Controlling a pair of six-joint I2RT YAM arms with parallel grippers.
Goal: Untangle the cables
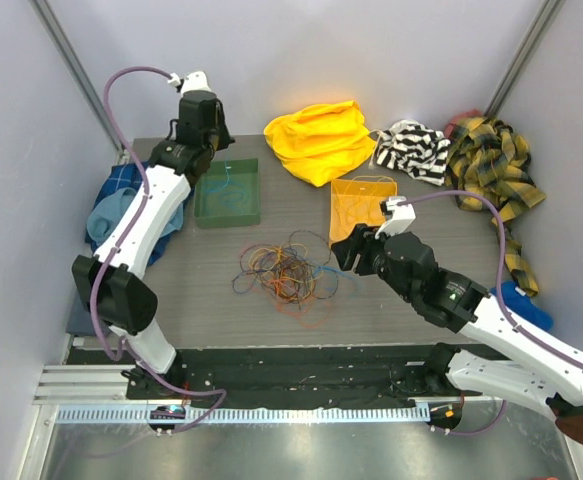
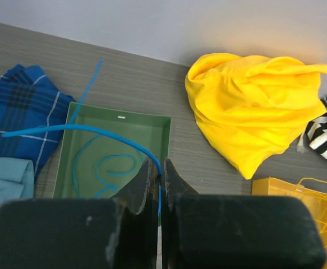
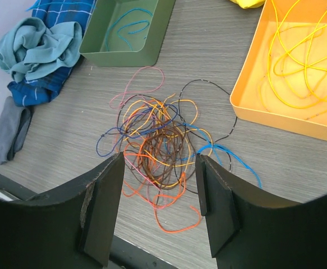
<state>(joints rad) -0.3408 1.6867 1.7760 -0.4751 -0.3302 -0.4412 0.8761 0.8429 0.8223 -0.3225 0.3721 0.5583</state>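
A tangle of thin cables (image 1: 286,268), orange, brown, yellow, blue and pink, lies mid-table. My right gripper (image 3: 159,158) hovers open well above the tangle (image 3: 157,140), nothing between its fingers; from above the right gripper (image 1: 349,250) sits at the pile's right edge. My left gripper (image 2: 160,168) is shut on a blue cable (image 2: 96,130) that arches left over the green tray (image 2: 146,134), where more blue cable lies coiled. From above, the left gripper (image 1: 214,150) hangs at the green tray's (image 1: 227,192) far edge. Yellow cables (image 3: 303,56) lie in an orange tray (image 3: 275,120).
A yellow cloth (image 1: 321,138), a black-and-white striped cloth (image 1: 413,150) and a yellow plaid cloth (image 1: 491,165) lie along the back and right. Blue plaid and teal cloths (image 1: 121,205) sit left of the green tray, and a grey cloth (image 3: 9,134) lies near the front left.
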